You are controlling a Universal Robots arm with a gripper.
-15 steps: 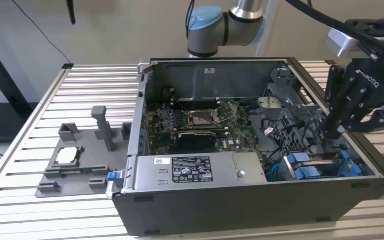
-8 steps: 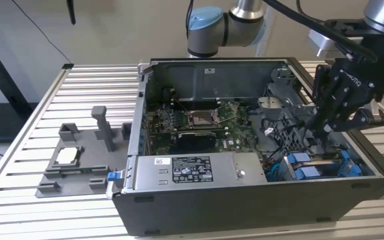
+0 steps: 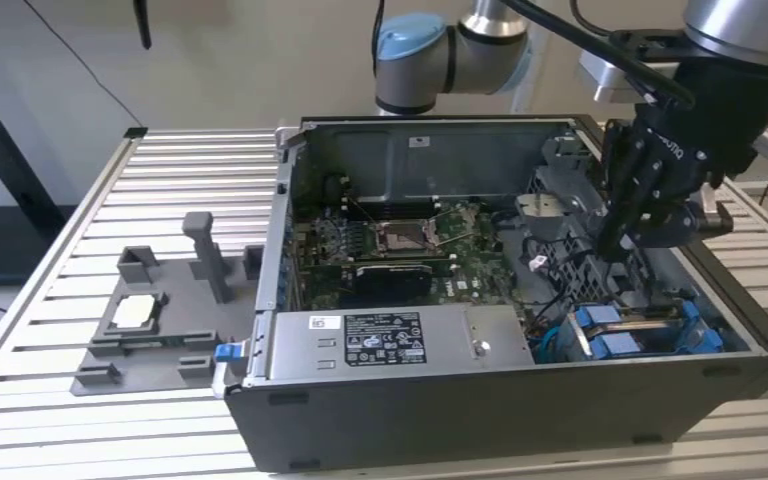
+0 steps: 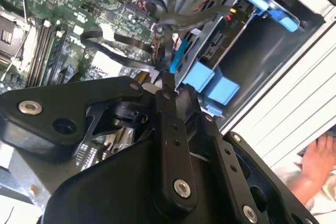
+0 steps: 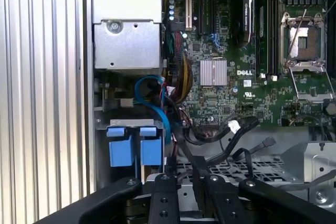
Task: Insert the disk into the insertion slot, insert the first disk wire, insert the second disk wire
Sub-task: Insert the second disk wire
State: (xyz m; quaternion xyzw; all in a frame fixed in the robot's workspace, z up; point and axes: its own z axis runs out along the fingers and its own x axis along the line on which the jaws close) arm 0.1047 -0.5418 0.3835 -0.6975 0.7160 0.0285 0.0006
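Starting at the exterior view's left, well apart from the gripper (image 3: 618, 245): a grey moulded fixture (image 3: 157, 325) lies flat on the ribbed metal worktop (image 3: 37, 300), with a small pale square part (image 3: 135, 312) resting in it. Next comes the open computer case (image 3: 491, 415), lying on its side, lid off. Inside it, on the side away from the gripper, the silver power-supply box (image 3: 371, 340) runs along the near wall, with the green motherboard (image 3: 398, 240) behind it.

Now the arm (image 3: 451, 50). It reaches down over the case at the exterior view's right, and the gripper hangs with its fingertips about level with the rim. Open or closed? Slightly open.

Right below the gripper, toward the case's near corner, the disk (image 3: 611, 335) sits down inside the insertion slot (image 3: 702, 335), its bright blue frame tabs poking up side by side. In the first wrist view a blue cable (image 5: 155, 103) curves from beside the power-supply box to just beside those tabs; where its end goes I can't make out. Black cables (image 5: 231, 137) loop close by the gripper. And beyond the case wall, in the second wrist view, there's a person's hand (image 4: 320, 163), blurred.
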